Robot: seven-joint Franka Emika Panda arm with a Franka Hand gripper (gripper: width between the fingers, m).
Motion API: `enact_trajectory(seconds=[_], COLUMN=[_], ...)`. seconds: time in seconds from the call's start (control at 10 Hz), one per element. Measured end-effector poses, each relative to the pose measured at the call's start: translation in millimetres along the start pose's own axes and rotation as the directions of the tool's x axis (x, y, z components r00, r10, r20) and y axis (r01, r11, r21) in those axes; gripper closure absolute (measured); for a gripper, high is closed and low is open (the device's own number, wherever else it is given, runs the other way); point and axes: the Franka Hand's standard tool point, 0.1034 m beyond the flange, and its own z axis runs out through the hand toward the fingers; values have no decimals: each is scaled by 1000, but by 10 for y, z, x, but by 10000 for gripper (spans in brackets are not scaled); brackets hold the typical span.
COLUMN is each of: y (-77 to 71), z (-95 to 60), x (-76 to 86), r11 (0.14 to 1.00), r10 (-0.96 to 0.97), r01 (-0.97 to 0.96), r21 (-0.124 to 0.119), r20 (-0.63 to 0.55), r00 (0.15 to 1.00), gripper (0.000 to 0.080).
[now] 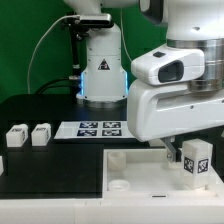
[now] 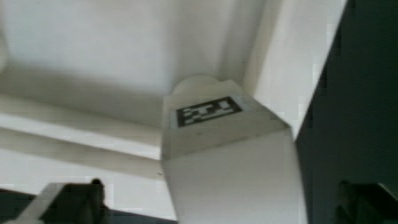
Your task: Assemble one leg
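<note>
A leg (image 1: 196,162), a chunky white block with a square tag, stands over the corner of the large white tray-like piece (image 1: 130,172) at the exterior view's right. In the wrist view the leg (image 2: 222,150) points its tip into that corner, tag facing the camera. My gripper (image 1: 186,152) is around it: the two dark fingertips (image 2: 71,202) stand on either side of the leg with a gap showing, so the jaws are open. Two more legs (image 1: 17,136) (image 1: 41,133) lie on the black table at the left.
The marker board (image 1: 100,128) lies behind the tray-like piece. The robot's base (image 1: 100,70) stands at the back with cables beside it. The arm's white body (image 1: 175,95) hides much of the right side.
</note>
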Motion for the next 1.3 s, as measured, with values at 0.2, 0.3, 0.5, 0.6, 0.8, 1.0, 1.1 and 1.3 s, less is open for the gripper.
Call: enact_trajectory(seconds=[0.2,0.3,0.5,0.6,0.8,1.0,1.1,1.3], y=[1,1,6,9,18,45,60,86], z=[1,1,0,0,2,6,1,15], x=[0,0,1,1,6,7,12,10], r11=[1000,1000,1000,999,986,861,789,623], r10=[2,2,10,46,166,508,614,782], r01=[-2,-2,-10,-46,-166,-508,-614,-782], r21=[0,0,0,0,3,8,13,25], r20=[0,0,-1,-1,-8,-23,-12,9], r00=[1000,1000,1000,999,986,861,789,624], gripper=[268,414,507,507,507,507,507,506])
